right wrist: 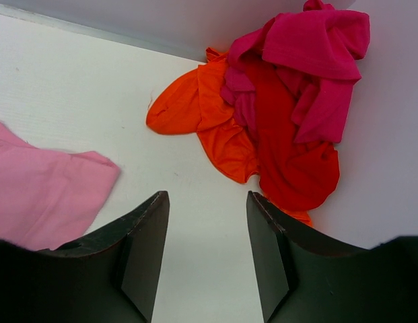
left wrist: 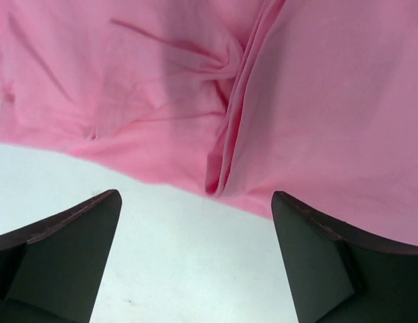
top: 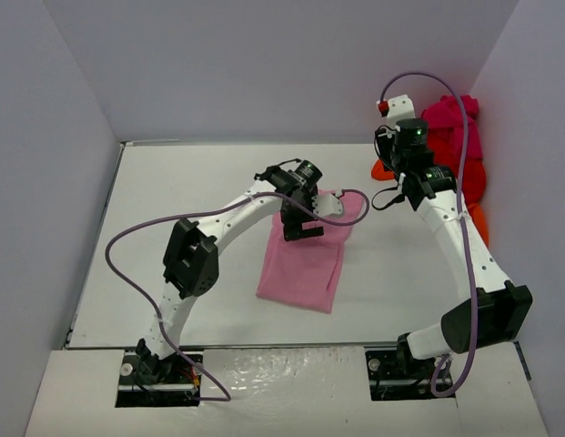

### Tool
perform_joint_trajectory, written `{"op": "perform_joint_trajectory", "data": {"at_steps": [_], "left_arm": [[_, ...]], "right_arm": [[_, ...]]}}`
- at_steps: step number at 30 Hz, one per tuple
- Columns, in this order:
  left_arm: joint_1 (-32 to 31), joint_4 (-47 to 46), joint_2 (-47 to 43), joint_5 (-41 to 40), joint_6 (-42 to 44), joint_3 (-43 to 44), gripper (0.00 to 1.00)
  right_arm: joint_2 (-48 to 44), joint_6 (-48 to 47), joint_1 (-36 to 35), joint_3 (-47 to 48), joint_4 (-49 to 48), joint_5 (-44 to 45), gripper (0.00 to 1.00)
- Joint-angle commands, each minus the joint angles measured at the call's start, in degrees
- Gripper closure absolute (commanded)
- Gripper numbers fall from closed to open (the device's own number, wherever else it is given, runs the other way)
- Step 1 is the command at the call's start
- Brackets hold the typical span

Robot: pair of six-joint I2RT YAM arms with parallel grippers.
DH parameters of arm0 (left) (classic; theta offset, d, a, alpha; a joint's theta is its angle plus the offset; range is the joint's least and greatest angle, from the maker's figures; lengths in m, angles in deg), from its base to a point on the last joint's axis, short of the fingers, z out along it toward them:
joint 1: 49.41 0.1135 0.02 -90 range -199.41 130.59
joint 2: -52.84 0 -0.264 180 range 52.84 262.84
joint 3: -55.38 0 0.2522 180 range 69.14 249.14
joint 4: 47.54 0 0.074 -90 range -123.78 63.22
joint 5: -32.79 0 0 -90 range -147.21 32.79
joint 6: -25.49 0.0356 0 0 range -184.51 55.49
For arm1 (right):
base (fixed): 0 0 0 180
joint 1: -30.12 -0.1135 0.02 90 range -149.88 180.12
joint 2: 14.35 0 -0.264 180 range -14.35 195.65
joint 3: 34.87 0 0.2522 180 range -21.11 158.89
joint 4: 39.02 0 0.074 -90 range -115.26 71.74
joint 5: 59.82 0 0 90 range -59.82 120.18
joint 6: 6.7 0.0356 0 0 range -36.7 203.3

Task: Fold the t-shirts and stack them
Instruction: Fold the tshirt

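Two released claws: left claw [left wrist: 195,202] over an edge of the pink t-shirt [left wrist: 128,87], right claw [right wrist: 207,198] facing the corner t-shirt pile [right wrist: 283,114] across counter [right wrist: 74,87].

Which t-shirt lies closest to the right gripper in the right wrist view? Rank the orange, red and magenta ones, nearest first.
1. orange t-shirt: just ahead of the right gripper, on the pile's left side.
2. red t-shirt: ahead to the right, lying over the orange one.
3. magenta t-shirt: on top, against the far wall.

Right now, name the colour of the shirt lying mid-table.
The shirt is light pink, clearest in the left wrist view.
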Motion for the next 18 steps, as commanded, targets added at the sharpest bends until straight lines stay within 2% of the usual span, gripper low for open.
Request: {"op": "perform_joint_trajectory", "data": {"at_steps": [1,9,18], "left_arm": [[-0.67,-2.89,-15.15,-0.82,-1.36,-8.26,0.07],[-6.93,-0.22,-23.56,-0.13,-0.92,-27.78,0.07],[-14.39,-3.14,-23.15,1.34,-2.40,-36.56,0.09]], "right_arm": [[-3.30,-1.97,0.69,1.36,-4.95,3.11,0.52],[-3.23,-2.15,2.63,2.28,-6.39,4.71,0.43],[-2.64,-1.56,4.12,0.86,-7.10,4.87,0.43]]}}
